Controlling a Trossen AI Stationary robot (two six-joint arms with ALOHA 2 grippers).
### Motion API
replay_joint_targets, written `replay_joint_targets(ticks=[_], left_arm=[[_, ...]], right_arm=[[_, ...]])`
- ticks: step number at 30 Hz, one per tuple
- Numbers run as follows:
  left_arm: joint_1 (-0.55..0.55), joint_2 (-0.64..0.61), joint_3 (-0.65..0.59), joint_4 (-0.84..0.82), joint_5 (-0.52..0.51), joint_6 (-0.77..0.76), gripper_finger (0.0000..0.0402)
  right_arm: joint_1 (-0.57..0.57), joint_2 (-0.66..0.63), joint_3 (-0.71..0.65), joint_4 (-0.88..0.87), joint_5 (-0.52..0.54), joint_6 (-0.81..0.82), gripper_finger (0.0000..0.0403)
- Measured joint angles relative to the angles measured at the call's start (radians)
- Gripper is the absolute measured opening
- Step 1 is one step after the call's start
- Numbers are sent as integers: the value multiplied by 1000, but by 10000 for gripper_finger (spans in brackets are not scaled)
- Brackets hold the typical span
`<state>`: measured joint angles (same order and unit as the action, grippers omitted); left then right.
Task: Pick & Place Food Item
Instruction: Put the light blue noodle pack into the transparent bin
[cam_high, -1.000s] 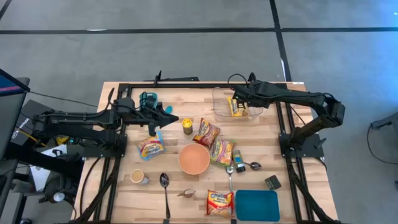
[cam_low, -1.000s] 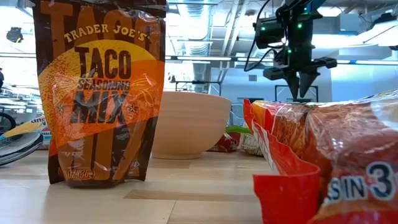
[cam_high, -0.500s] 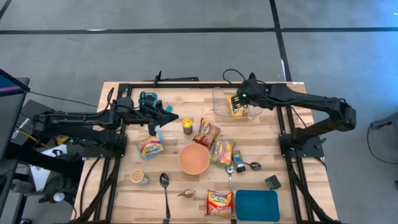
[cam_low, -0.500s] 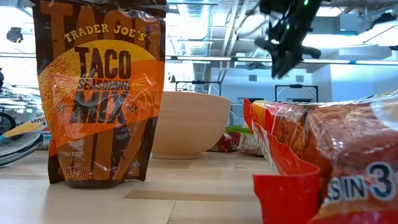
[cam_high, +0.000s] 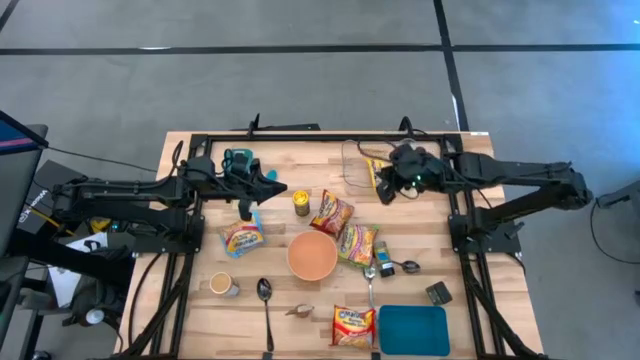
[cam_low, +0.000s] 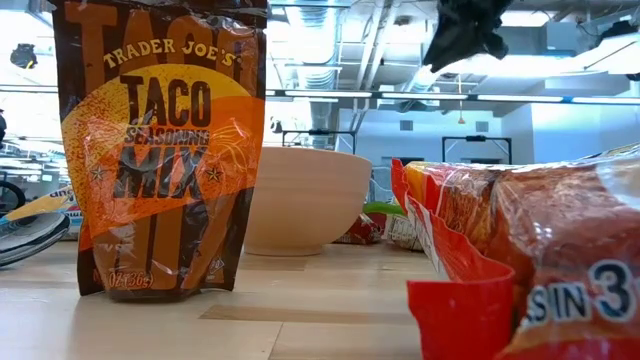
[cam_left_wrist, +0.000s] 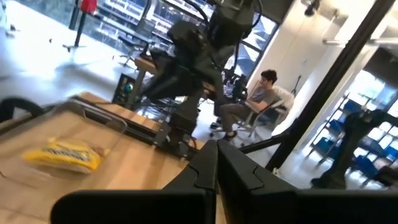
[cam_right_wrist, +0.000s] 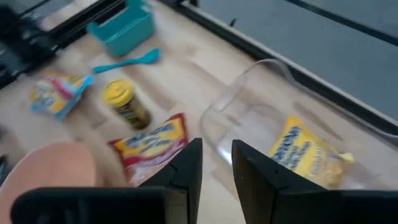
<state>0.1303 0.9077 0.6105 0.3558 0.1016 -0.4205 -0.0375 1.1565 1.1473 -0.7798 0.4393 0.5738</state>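
**Right arm lifts away from the clear tub**

Since a second ago the right pincer (cam_high: 383, 190) has risen and tipped sideways, leaving the yellow packet (cam_high: 377, 172) lying in the clear tub (cam_high: 352, 166) at the upper middle of the table (cam_high: 280, 300). Its fingers stand slightly apart, holding nothing. Left pincer (cam_high: 278, 191) hangs closed and empty, upper left of the orange bowl (cam_high: 312, 256).
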Motion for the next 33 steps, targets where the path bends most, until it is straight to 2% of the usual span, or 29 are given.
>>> replay_joint_targets(ticks=[5, 11, 19, 24, 33], left_arm=[[0, 0, 0, -26, -23, 82, 1], [0, 0, 0, -150, -116, 69, 1], [0, 0, 0, -364, -124, -113, 1], [-4, 0, 0, -479, -69, -213, 0], [-106, 0, 0, -647, -62, -303, 0]], right_arm=[[92, 12, 0, 0, 6, 44, 82], [167, 11, 0, 2, 54, 120, 82], [216, 10, 0, 3, 115, 134, 82], [221, 10, 0, 3, 120, 134, 82], [221, 10, 0, 3, 138, 134, 82]])
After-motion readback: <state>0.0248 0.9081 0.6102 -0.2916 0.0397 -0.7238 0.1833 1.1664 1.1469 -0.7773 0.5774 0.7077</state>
